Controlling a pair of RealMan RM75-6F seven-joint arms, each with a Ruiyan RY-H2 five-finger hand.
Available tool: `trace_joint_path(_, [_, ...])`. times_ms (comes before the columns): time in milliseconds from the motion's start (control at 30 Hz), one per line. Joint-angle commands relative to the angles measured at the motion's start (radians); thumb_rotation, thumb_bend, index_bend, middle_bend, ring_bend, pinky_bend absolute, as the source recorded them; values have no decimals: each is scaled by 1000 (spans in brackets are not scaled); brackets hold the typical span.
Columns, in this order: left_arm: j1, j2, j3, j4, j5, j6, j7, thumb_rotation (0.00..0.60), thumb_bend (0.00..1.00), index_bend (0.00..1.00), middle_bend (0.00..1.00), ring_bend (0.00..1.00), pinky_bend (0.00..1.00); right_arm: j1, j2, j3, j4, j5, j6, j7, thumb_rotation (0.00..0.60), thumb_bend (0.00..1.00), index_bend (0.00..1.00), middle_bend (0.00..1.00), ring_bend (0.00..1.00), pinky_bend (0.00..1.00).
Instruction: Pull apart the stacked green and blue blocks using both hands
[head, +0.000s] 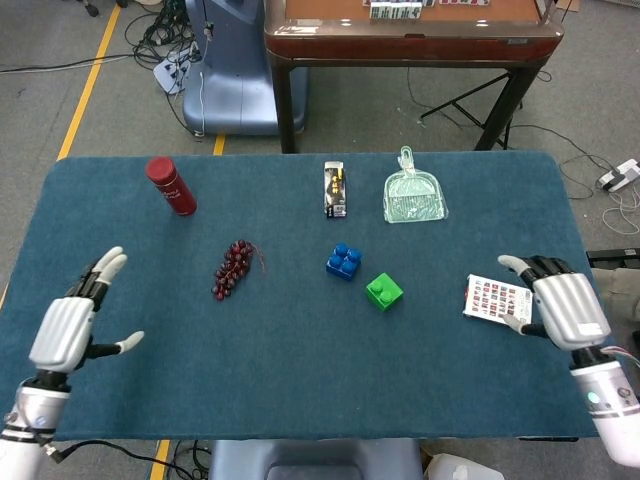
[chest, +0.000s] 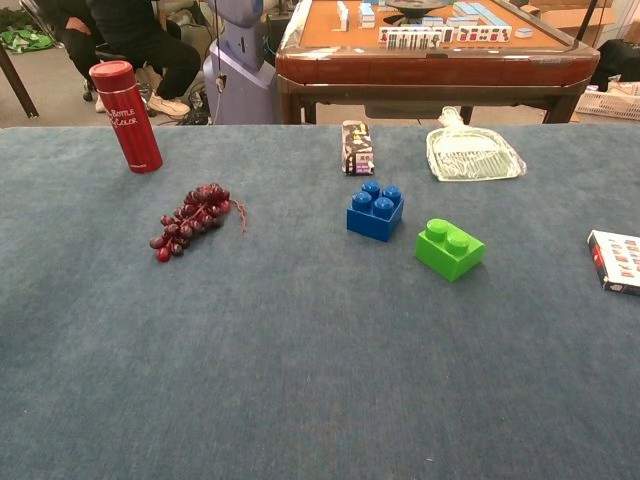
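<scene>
The blue block (head: 343, 261) (chest: 375, 210) and the green block (head: 384, 291) (chest: 449, 248) stand apart, side by side near the middle of the blue table, studs up. My left hand (head: 70, 322) hovers far out at the table's left edge, fingers spread and holding nothing. My right hand (head: 564, 309) is at the right edge, just right of the card sheet, also open with nothing in it. Neither hand shows in the chest view.
A bunch of dark grapes (head: 234, 267) (chest: 190, 218) lies left of the blocks. A red bottle (head: 171, 185) (chest: 125, 116) stands at the back left. A small packet (head: 336, 189) and a clear dustpan (head: 414, 194) lie at the back. A printed card sheet (head: 494, 299) lies right.
</scene>
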Motion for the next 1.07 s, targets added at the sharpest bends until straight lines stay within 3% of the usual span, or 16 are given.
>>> trace_joint_path(33, [92,46,57,87,73,68,-96,600,163,27,0,0,191,-82,-7,-35,83,-65,68,54,600,16,238,336,252,272])
trace_joint_path(467, [251,-2,88,306,60,125,-178,600,163,42,0,0,190,-249,-81,-49,273,-109,163,194,600,16,237,336,252,272])
trace_joint_path(1067, [305,-24,75,371,108,113,-129,600,164,59,0,0,196,-288,-70,1,282,-126,129,250,600,16,237,336,252,272])
